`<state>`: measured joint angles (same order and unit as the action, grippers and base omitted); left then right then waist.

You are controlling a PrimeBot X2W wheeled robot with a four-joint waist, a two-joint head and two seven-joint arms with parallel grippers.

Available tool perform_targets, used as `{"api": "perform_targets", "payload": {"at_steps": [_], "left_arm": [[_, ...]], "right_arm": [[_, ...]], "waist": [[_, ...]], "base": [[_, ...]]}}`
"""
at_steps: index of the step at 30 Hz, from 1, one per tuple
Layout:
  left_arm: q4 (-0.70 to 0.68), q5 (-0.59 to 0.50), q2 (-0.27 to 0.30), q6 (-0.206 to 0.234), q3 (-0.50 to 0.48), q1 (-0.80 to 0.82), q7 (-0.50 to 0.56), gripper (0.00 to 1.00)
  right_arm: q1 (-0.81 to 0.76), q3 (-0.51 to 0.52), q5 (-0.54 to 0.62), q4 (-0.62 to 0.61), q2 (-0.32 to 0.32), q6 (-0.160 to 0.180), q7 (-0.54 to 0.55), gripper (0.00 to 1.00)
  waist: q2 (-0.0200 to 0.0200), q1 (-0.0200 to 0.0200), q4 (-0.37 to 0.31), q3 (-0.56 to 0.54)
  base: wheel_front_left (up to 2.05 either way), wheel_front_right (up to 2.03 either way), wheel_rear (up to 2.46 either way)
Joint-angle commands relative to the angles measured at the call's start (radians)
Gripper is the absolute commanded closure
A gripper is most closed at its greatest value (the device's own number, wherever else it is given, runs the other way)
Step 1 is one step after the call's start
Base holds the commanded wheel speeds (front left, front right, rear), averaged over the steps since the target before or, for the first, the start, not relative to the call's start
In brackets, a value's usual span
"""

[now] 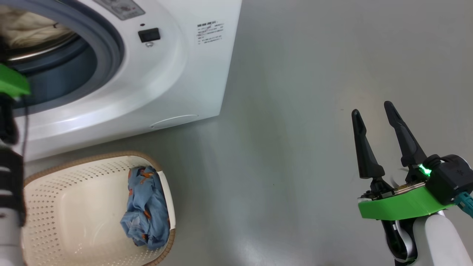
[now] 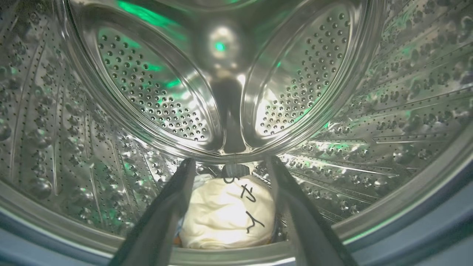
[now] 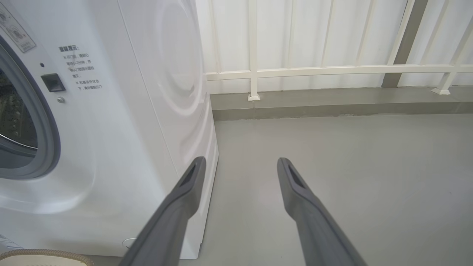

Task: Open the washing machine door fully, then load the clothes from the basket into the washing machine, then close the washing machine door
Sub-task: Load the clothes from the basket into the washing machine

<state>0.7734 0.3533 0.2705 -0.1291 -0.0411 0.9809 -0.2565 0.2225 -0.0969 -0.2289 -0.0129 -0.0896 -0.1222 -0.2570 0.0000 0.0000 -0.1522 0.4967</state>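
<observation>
Cotton, by the look of it: both garments in sight are soft, light and limp, so they will sag and trail from whatever point they are lifted by. Counting up, there is one washing machine [image 1: 166, 74], one basket [image 1: 92, 157] and two pieces of clothing. The cream garment [image 2: 225, 218], with black marks, lies bunched on the bottom of the steel drum [image 2: 147, 92], just inside its front lip. The left gripper [image 2: 230, 161] reaches into the drum with its fingers spread wide on either side of that bundle, squeezing nothing. A pale scrap at the bundle's left edge may be a third piece, though it is too hidden to tell. The blue garment [image 1: 146, 207], with orange print, sits crumpled against the right wall of the basket, which stands on the floor [image 1: 295, 147] just in front of the machine. That one looks the next to go. It would best be pinched at the thick raised fold near the top of the heap, since a thin edge could slip out and a loose sleeve could catch on the basket's holes; the basket itself looks light enough to shift if the cloth snags. The right gripper [image 1: 371, 107] hangs over bare floor, well apart from the basket, its fingers parted and empty.
</observation>
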Motion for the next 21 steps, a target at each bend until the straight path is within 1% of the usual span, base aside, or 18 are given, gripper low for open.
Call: {"api": "perform_targets", "payload": {"at_steps": [1, 10, 21], "left_arm": [[-0.039, 0.016, 0.035, -0.001, -0.025, -0.032, -0.005, 0.00], [-0.164, 0.037, -0.024, -0.001, -0.042, -0.206, -0.005, 0.00], [-0.301, 0.005, -0.073, -0.001, -0.064, -0.456, -0.005, 0.00]], "right_arm": [[-0.003, -0.014, 0.010, -0.023, -0.007, -0.008, -0.005, 0.00], [-0.015, 0.014, 0.010, -0.021, -0.017, -0.008, -0.005, 0.00], [-0.057, 0.033, 0.008, -0.003, -0.033, -0.008, -0.005, 0.00]], "waist": [[0.0000, 0.0000, 0.006, -0.004], [0.0000, 0.0000, 0.045, -0.037], [0.0000, 0.0000, 0.086, -0.130]], "base": [[0.00, 0.00, 0.00], [0.00, 0.00, 0.00], [0.00, 0.00, 0.00]]}}
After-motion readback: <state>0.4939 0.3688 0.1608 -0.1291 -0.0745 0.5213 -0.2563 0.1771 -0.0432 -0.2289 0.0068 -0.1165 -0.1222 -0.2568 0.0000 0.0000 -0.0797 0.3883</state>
